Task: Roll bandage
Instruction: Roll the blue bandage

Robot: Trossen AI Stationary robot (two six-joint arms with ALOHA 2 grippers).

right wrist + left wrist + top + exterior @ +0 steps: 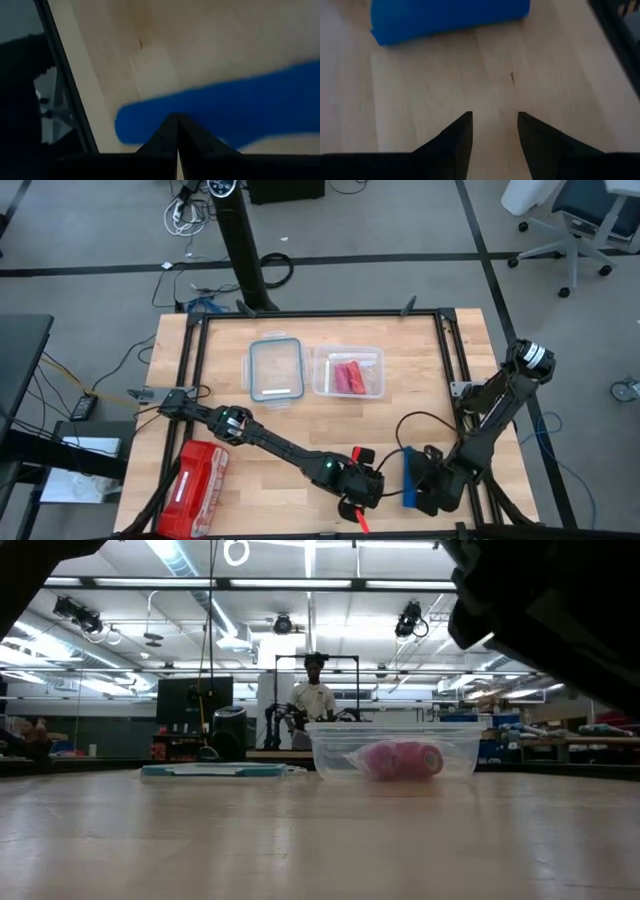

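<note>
Bandage [409,476] beside table's [300,430] near edge

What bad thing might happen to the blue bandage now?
The bandage lies near the table's front edge, so a push might slide it off. The right gripper has its jaws shut right over it and might snag it. The left gripper, jaws open, might bump the right one.

The high view looks straight down on the whole worktop [300,430]. The low view sits at worktop level, facing the room. Each wrist view looks closely down past its own tool at the bandage [445,17], apparently the one blue thing both share.
</note>
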